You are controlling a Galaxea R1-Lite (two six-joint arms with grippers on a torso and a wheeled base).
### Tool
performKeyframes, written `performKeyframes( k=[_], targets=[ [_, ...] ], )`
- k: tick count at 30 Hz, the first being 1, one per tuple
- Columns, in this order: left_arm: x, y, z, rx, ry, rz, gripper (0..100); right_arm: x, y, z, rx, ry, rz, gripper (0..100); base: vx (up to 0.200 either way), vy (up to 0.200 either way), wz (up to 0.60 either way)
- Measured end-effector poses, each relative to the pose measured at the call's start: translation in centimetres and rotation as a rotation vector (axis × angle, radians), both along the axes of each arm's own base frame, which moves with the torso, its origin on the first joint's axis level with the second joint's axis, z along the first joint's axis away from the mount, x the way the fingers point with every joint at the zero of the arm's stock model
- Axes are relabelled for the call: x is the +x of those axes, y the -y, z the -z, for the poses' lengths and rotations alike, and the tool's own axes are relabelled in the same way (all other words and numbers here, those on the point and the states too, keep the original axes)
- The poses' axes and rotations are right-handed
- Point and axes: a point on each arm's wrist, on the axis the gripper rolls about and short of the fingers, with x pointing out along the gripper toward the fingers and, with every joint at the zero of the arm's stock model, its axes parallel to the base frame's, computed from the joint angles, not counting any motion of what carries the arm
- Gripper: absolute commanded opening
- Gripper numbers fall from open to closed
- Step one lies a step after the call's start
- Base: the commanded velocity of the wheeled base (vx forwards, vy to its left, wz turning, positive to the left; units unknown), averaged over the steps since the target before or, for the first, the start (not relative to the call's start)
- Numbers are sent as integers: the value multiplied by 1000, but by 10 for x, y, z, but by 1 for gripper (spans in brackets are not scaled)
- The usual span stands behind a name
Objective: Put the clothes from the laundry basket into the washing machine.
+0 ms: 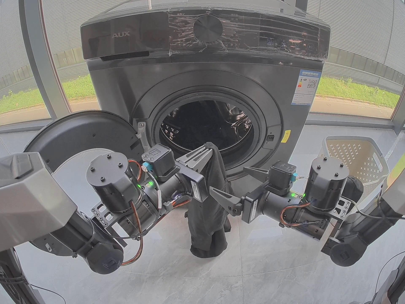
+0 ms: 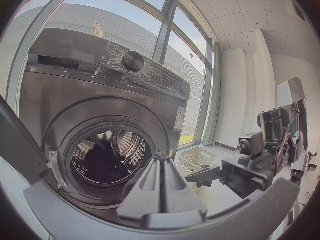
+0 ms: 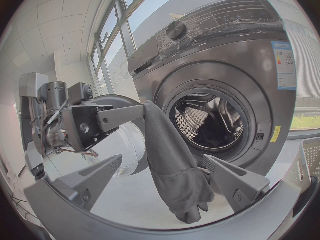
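A dark grey garment (image 1: 211, 203) hangs down in front of the washing machine (image 1: 202, 85), whose round door (image 1: 80, 136) is swung open to the left. My left gripper (image 1: 207, 150) is shut on the garment's top edge, just before the drum opening (image 1: 206, 125). In the left wrist view the fingers (image 2: 162, 180) pinch the garment (image 2: 160, 156) together. My right gripper (image 1: 236, 188) stands open just right of the hanging cloth, its fingers (image 3: 96, 177) spread on either side of the garment (image 3: 173, 164) without holding it. Dark clothes lie inside the drum (image 3: 210, 120).
A beige laundry basket (image 1: 358, 157) stands on the tiled floor to the right of the machine, behind my right arm. Large windows run behind the machine. Open floor lies in front of the machine, below the garment.
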Motion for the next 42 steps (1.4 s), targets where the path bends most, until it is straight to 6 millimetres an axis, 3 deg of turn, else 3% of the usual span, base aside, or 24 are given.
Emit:
performKeyframes(
  k=[8, 9, 16, 26, 27, 36, 42],
  targets=[
    [0, 0, -1, -2, 2, -1, 0, 23, -16, 7, 20, 28, 36, 100, 0, 0, 0],
    [0, 0, -1, -2, 3, -1, 0, 26, -17, 7, 26, 37, 45, 0, 0, 0, 0],
    [-1, 0, 0, -1, 0, -1, 0, 39, -19, 9, 43, 68, 68, 0, 0, 0, 0],
    [-1, 0, 2, 1, -4, 0, 0, 35, -19, 5, 51, 77, 63, 0, 0, 0, 0],
    [-1, 0, 2, 1, -4, 0, 100, 33, -18, 2, 55, 82, 62, 0, 0, 0, 0],
    [-9, -1, 11, 19, -38, 20, 100, 30, -1, -17, 81, 117, 114, 0, 0, 0, 0],
    [-21, -10, 28, 77, -107, 43, 100, 35, 14, -33, 104, 163, 154, 0, 0, 0, 0]
  ],
)
